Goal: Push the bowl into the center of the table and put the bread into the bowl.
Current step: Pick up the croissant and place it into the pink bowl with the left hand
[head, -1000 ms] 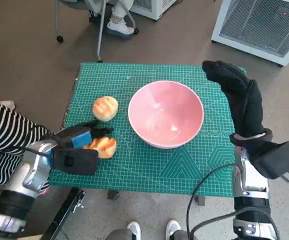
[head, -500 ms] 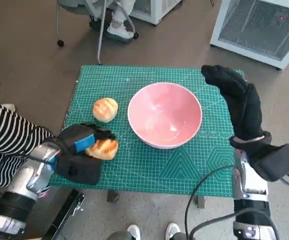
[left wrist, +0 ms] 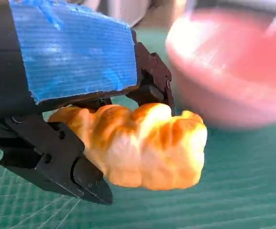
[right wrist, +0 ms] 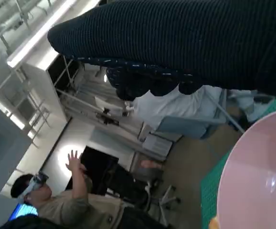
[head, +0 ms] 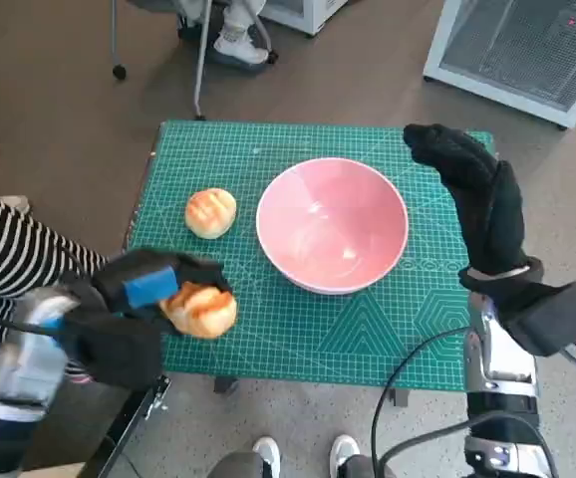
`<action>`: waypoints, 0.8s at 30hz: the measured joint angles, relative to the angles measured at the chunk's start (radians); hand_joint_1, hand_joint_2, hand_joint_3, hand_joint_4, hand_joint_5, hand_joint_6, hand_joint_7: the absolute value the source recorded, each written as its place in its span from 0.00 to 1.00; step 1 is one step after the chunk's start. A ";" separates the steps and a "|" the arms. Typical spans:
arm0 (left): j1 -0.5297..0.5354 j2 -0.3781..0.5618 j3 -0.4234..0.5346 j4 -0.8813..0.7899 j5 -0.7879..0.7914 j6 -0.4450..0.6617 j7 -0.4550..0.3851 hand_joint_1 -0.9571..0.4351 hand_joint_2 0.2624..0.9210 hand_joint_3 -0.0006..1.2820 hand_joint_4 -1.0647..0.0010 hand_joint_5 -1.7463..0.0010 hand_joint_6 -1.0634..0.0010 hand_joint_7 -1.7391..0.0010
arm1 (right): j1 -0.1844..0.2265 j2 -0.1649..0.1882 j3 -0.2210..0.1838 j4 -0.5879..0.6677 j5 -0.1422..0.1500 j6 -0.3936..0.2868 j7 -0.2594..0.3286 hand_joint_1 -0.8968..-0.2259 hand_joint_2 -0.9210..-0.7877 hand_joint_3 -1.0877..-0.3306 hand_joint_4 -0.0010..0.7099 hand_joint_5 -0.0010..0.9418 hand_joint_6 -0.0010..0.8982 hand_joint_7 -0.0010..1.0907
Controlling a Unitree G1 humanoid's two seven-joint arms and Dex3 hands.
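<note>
Head view: left hand [head: 139, 289], gripping the bread [head: 201, 310], has lifted it nearer.

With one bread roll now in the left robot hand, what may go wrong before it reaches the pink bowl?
1. The left robot hand holds the golden bread roll only at its rear part; much of it sticks out past the fingers, so it may slip.
2. The pink round bowl has a raised rim; a low carry may strike it.
3. The second bread roll lies close by and may get knocked.

Head view steeply down over table [head: 368, 344]; wrist views close behind hands; all share bowl [head: 332, 225].
</note>
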 measured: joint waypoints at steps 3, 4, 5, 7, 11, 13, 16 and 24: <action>-0.069 -0.001 0.034 -0.030 -0.014 0.008 0.001 0.69 0.97 0.08 0.35 0.34 0.42 0.31 | -0.001 0.000 0.000 0.002 0.000 0.000 0.001 0.22 0.00 0.45 0.23 0.00 0.00 0.54; -0.097 -0.004 0.041 -0.037 -0.014 0.010 0.003 0.69 0.98 0.08 0.35 0.34 0.42 0.31 | -0.001 0.000 0.000 0.003 0.000 0.000 0.001 0.22 0.00 0.45 0.24 0.00 0.00 0.54; -0.121 -0.007 0.045 -0.041 -0.014 0.011 0.007 0.69 0.98 0.08 0.35 0.34 0.42 0.31 | -0.001 0.000 0.000 0.004 0.000 0.000 0.001 0.22 0.00 0.45 0.24 0.00 0.00 0.54; -0.172 -0.020 0.048 -0.044 -0.013 0.014 0.017 0.69 0.98 0.08 0.35 0.34 0.42 0.31 | -0.002 0.000 0.000 0.006 0.000 0.000 0.001 0.22 0.00 0.45 0.24 0.00 0.00 0.54; -0.278 -0.069 0.033 -0.034 0.008 0.018 0.051 0.69 0.98 0.08 0.37 0.32 0.42 0.31 | -0.001 0.000 -0.001 0.011 0.000 -0.001 0.001 0.22 0.00 0.45 0.24 0.00 0.00 0.54; -0.323 -0.096 0.015 -0.022 0.025 0.019 0.068 0.69 0.99 0.08 0.38 0.31 0.42 0.31 | -0.001 0.000 -0.001 0.011 0.000 -0.002 0.001 0.22 0.00 0.45 0.24 0.00 0.00 0.54; -0.394 -0.149 -0.029 0.014 0.064 0.021 0.090 0.69 0.98 0.08 0.37 0.31 0.41 0.33 | -0.001 0.000 -0.003 0.012 0.004 -0.003 0.003 0.22 0.00 0.45 0.24 0.00 0.00 0.54; -0.539 -0.285 -0.159 0.184 0.145 0.029 0.100 0.69 0.92 0.09 0.31 0.28 0.30 0.47 | 0.001 -0.002 -0.009 0.007 0.028 -0.004 0.006 0.23 0.00 0.45 0.24 0.00 0.00 0.54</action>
